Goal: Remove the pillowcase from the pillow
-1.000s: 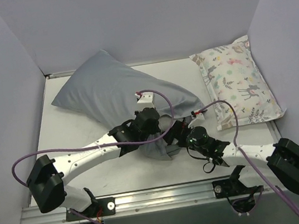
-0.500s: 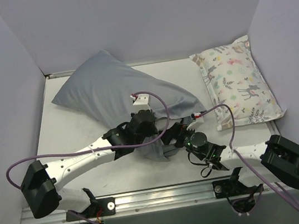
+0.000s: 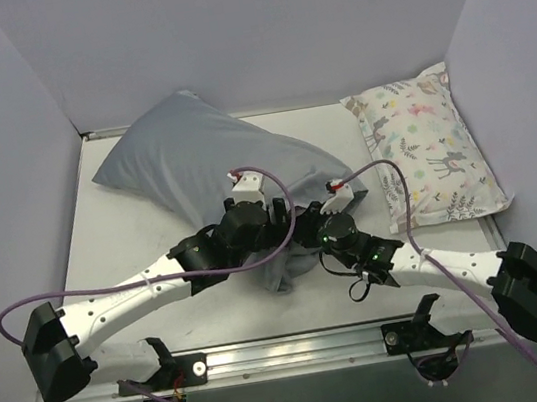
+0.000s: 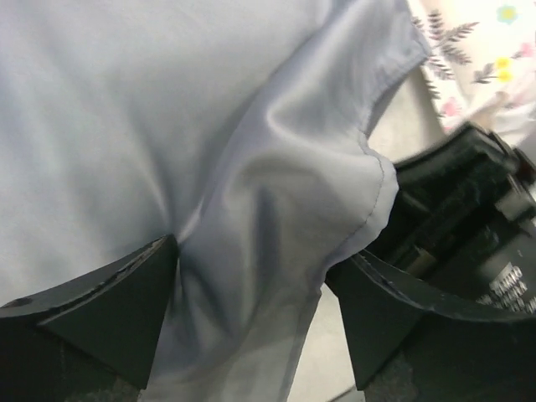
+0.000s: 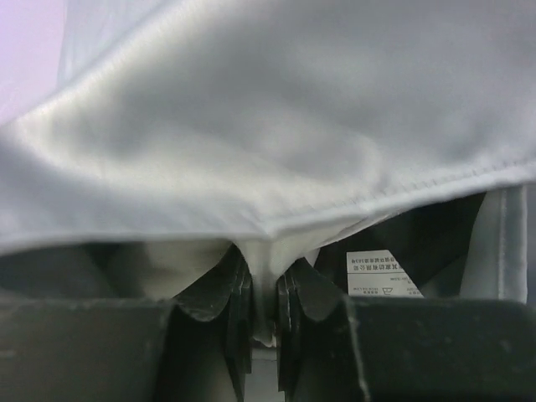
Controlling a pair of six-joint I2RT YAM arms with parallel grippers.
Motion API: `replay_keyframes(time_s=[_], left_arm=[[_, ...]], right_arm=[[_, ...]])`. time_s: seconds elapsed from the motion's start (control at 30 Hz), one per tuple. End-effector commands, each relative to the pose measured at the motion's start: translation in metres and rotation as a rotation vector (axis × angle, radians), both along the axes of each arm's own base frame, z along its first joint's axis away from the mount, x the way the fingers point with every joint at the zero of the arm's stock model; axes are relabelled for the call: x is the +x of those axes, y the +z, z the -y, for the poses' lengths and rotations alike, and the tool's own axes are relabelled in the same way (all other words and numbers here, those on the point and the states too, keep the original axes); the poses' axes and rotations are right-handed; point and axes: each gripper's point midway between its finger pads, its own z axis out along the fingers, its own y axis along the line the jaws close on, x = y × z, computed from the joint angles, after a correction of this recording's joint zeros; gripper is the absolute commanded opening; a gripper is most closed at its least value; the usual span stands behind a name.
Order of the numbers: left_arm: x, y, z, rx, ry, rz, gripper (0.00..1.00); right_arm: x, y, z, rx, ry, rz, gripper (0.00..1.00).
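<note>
Top view bright, evenly lit and sharp, soft shadows beside the plump grey covered pillow point(image 3: 192, 162). Wrist views dimmer and close-up, grey pillowcase cloth point(image 4: 251, 167) soft-focused with mild sheen.

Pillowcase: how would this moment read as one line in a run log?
pillowcase: not yet off, open end bunched | right gripper: shut on its hem | left gripper: open around loose fabric

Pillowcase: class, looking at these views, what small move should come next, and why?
Probably draw the right claw back toward the table's near edge: it is shut on a fold of the pillowcase near the hem, and the left claw stands open around the cloth, so that claw should not hold it back.
</note>
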Motion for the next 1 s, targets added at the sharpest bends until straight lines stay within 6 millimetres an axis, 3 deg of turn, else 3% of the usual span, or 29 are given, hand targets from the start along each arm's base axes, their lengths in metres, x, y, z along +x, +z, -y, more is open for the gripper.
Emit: replay_keyframes(time_s=[0.0, 0.03, 0.1, 0.13, 0.2, 0.27, 0.37, 0.4, 0.47, 0.5, 0.53, 0.7, 0.87, 0.97], left_arm=[[-0.022, 0.028, 0.009, -0.056, -0.094, 0.046, 0.84], [-0.028, 0.036, 0.009, -0.068, -0.099, 0.066, 0.85], [-0.039, 0.038, 0.007, -0.051, -0.090, 0.084, 0.86], [-0.043, 0.040, 0.006, -0.059, -0.079, 0.084, 0.86], [-0.045, 0.035, 0.001, -0.045, -0.043, 0.085, 0.85], [-0.049, 0.023, -0.002, -0.034, -0.017, 0.061, 0.81], [-0.044, 0.010, -0.016, -0.001, 0.074, 0.043, 0.67], [-0.043, 0.008, -0.021, 0.006, 0.099, 0.045, 0.50], [-0.037, 0.012, -0.040, 0.011, 0.191, 0.069, 0.28], [-0.036, 0.016, -0.049, -0.001, 0.219, 0.080, 0.10], [-0.032, 0.020, -0.058, -0.009, 0.267, 0.098, 0.02], [-0.020, 0.021, -0.103, -0.011, 0.417, 0.111, 0.00], [-0.007, -0.001, -0.139, -0.025, 0.524, 0.053, 0.00], [0.009, -0.009, -0.158, -0.020, 0.585, 0.027, 0.00]], right_arm=[[0.012, 0.048, 0.016, -0.036, -0.082, 0.057, 0.00], [0.013, 0.061, 0.015, -0.030, -0.081, 0.071, 0.00], [0.011, 0.063, 0.018, -0.066, -0.075, 0.055, 0.00], [0.011, 0.080, 0.015, -0.049, -0.069, 0.071, 0.00], [0.009, 0.085, 0.015, -0.072, -0.055, 0.063, 0.00], [0.007, 0.100, 0.012, -0.053, -0.035, 0.069, 0.00], [0.004, 0.115, 0.009, -0.050, -0.010, 0.072, 0.00], [0.002, 0.118, 0.009, -0.057, 0.000, 0.074, 0.00], [-0.003, 0.121, 0.011, -0.072, 0.008, 0.068, 0.00], [-0.005, 0.127, 0.013, -0.063, 0.010, 0.079, 0.00], [-0.007, 0.128, 0.016, -0.063, 0.009, 0.081, 0.00], [-0.019, 0.144, 0.044, -0.053, -0.037, 0.113, 0.00], [-0.025, 0.154, 0.068, -0.061, -0.079, 0.127, 0.00], [-0.027, 0.162, 0.070, -0.062, -0.068, 0.134, 0.00]])
